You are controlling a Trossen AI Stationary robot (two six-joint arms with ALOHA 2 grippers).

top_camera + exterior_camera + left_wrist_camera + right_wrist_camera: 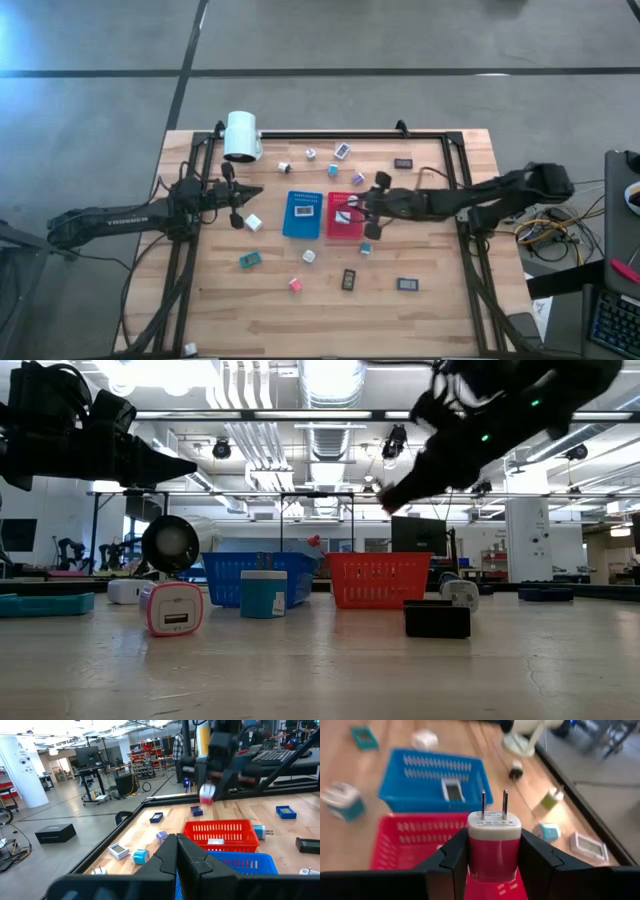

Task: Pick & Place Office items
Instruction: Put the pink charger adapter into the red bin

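Two dark jointed arms; left arm [110,215] bears pale lettering.

A blue tray [301,214] and a red tray [343,221] sit side by side, almost touching, near the middle of the wooden desk [440,310], the blue one on the left in the high view. A big white cylinder [241,136] lies at the desk's far left corner, just by the black frame rail [330,134] along the far edge. Grey floor [400,40] with dark lines lies beyond the desk.
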